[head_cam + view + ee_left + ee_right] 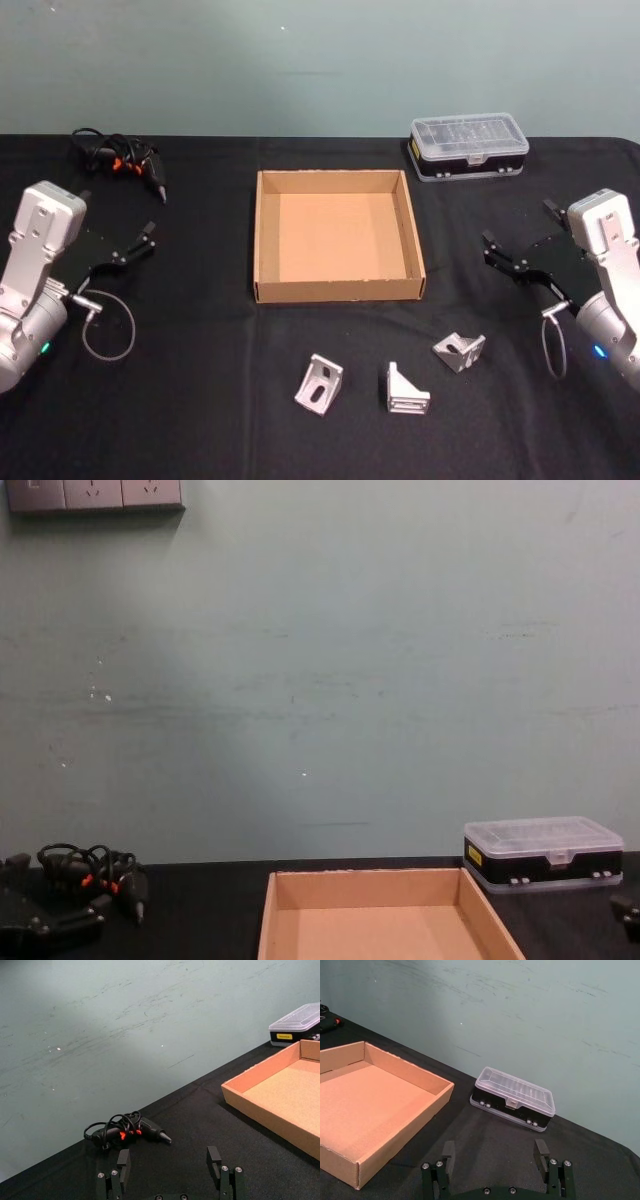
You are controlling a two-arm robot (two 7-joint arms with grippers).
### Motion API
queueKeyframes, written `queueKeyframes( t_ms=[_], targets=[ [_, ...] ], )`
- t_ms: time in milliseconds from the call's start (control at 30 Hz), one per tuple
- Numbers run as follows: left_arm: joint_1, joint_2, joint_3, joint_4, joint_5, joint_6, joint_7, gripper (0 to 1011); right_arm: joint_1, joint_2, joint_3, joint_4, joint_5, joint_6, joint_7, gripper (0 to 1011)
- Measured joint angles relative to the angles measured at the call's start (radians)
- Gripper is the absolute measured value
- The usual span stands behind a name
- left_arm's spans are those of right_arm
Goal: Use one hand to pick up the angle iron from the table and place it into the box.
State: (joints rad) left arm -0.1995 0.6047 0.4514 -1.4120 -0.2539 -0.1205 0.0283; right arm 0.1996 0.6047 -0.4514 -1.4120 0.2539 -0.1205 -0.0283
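Three angle irons lie on the black tabletop (200, 400) in front of the box (338, 291), none touching it. The left angle iron (320, 384) and the middle angle iron (407, 391) lie near each other. The right angle iron (459, 350) lies a little farther back, nearest the box's front right corner. The box sits in the middle of the tabletop, open side up, showing its plain brown inside.

My left tool (118, 213) is off to the left of the box, its fingers (122, 1162) spread apart. My right tool (520, 225) is off to the right, its fingers (448, 1154) likewise apart. Both are well apart from the angle irons.

Beyond my left tool, near the far edge, lies a black corded gun (125, 160) with orange marks. A small black case (468, 147) with a clear lid stands behind the box's far right corner, apart from it.
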Motion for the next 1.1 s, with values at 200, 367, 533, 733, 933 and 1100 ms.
queueKeyframes(
  t_ms=[200,367,533,733,933,1100],
  targets=[
    [0.000,0.000,0.000,0.000,0.000,0.000,0.000,1000,0.000,0.000,0.000,0.000,0.000,0.000,0.000,1000],
    [0.000,0.000,0.000,0.000,0.000,0.000,0.000,1000,0.000,0.000,0.000,0.000,0.000,0.000,0.000,1000],
    [0.000,0.000,0.000,0.000,0.000,0.000,0.000,1000,0.000,0.000,0.000,0.000,0.000,0.000,0.000,1000],
    [0.000,0.000,0.000,0.000,0.000,0.000,0.000,1000,0.000,0.000,0.000,0.000,0.000,0.000,0.000,1000],
    [0.000,0.000,0.000,0.000,0.000,0.000,0.000,1000,0.000,0.000,0.000,0.000,0.000,0.000,0.000,1000],
    [0.000,0.000,0.000,0.000,0.000,0.000,0.000,1000,0.000,0.000,0.000,0.000,0.000,0.000,0.000,1000]
  ],
)
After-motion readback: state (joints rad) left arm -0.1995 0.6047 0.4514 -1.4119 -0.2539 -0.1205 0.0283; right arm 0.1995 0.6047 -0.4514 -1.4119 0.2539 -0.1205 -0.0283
